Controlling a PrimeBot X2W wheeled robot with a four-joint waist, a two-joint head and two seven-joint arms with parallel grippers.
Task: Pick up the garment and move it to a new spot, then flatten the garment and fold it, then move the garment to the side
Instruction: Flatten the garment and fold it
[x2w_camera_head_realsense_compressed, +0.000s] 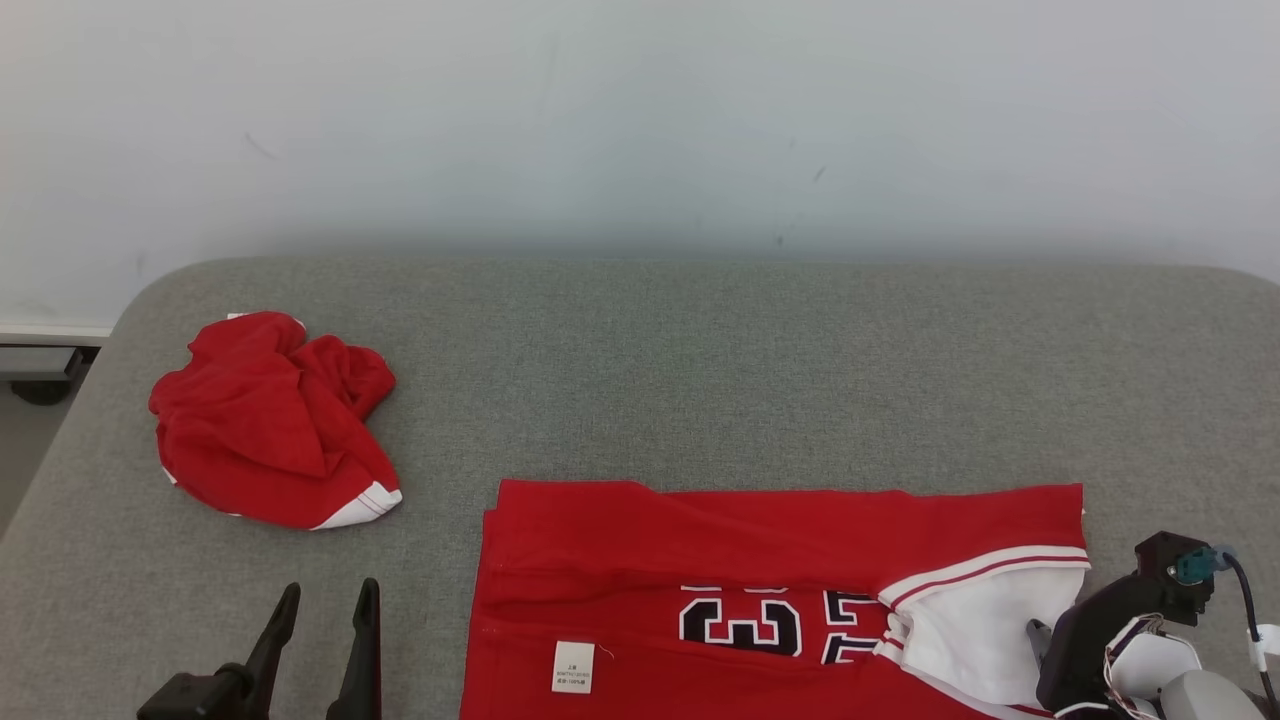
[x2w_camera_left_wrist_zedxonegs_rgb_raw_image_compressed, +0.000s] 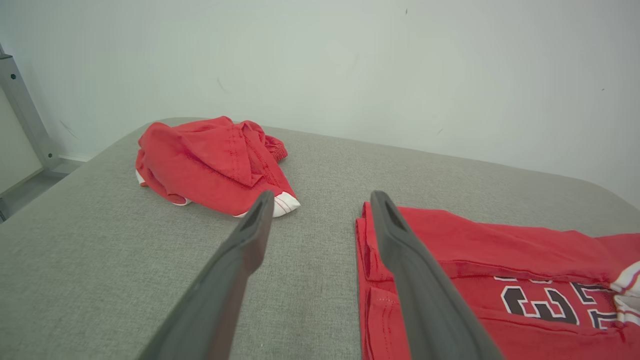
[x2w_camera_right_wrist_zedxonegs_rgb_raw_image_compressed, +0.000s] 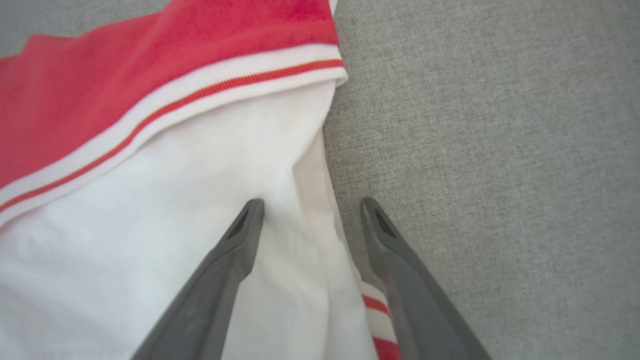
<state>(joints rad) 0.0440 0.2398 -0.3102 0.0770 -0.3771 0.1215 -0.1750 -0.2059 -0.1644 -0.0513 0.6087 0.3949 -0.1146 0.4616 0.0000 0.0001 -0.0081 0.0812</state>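
Observation:
The garment (x2w_camera_head_realsense_compressed: 760, 580), a red jersey with dark numerals and white trim, lies folded flat at the near middle of the grey padded surface (x2w_camera_head_realsense_compressed: 700, 370). Its white sleeve part (x2w_camera_head_realsense_compressed: 985, 620) sits at its right end. My right gripper (x2w_camera_right_wrist_zedxonegs_rgb_raw_image_compressed: 311, 202) is open and points down over that sleeve's (x2w_camera_right_wrist_zedxonegs_rgb_raw_image_compressed: 200, 200) right edge. One finger is above the white cloth and the other above the grey surface; the cloth's edge is between them. Its dark wrist (x2w_camera_head_realsense_compressed: 1120, 620) shows at the lower right. My left gripper (x2w_camera_head_realsense_compressed: 331, 588) is open and empty, just left of the jersey's (x2w_camera_left_wrist_zedxonegs_rgb_raw_image_compressed: 480, 250) left edge.
A second red garment (x2w_camera_head_realsense_compressed: 270, 425) lies crumpled in a heap at the left, beyond my left gripper (x2w_camera_left_wrist_zedxonegs_rgb_raw_image_compressed: 322, 197), and it shows again in the left wrist view (x2w_camera_left_wrist_zedxonegs_rgb_raw_image_compressed: 210, 165). A pale wall (x2w_camera_head_realsense_compressed: 640, 120) rises behind the surface, and the left edge drops to the floor (x2w_camera_head_realsense_compressed: 20, 440).

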